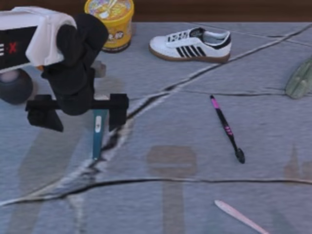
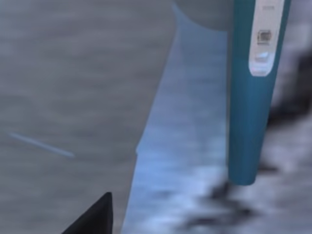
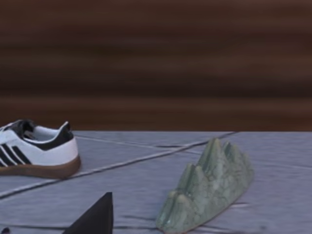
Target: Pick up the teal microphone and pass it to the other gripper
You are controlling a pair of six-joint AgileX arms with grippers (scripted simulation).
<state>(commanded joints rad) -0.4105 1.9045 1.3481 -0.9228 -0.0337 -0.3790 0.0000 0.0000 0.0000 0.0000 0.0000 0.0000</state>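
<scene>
The teal microphone [image 1: 97, 132] lies on the grey table at the left, with its handle end toward the front edge. Its head end is hidden under my left arm. My left gripper [image 1: 82, 122] hovers over it, open wide, and the handle lies between the two fingers, nearer the right-hand one. The left wrist view shows the teal microphone's handle [image 2: 247, 107] with its white switch strip [image 2: 265, 41], and one dark fingertip [image 2: 97, 217] well clear of it. My right arm is outside the top view; one fingertip [image 3: 97, 214] shows in its wrist view, with nothing held.
A yellow tub [image 1: 109, 22] and a white striped shoe [image 1: 191, 45] stand at the back. A black-and-pink toothbrush [image 1: 226, 127] lies right of centre. There is a green spiky object [image 1: 300, 78] at the right edge, a pink stick [image 1: 241, 217] at the front and a dark round object [image 1: 14, 87] at far left.
</scene>
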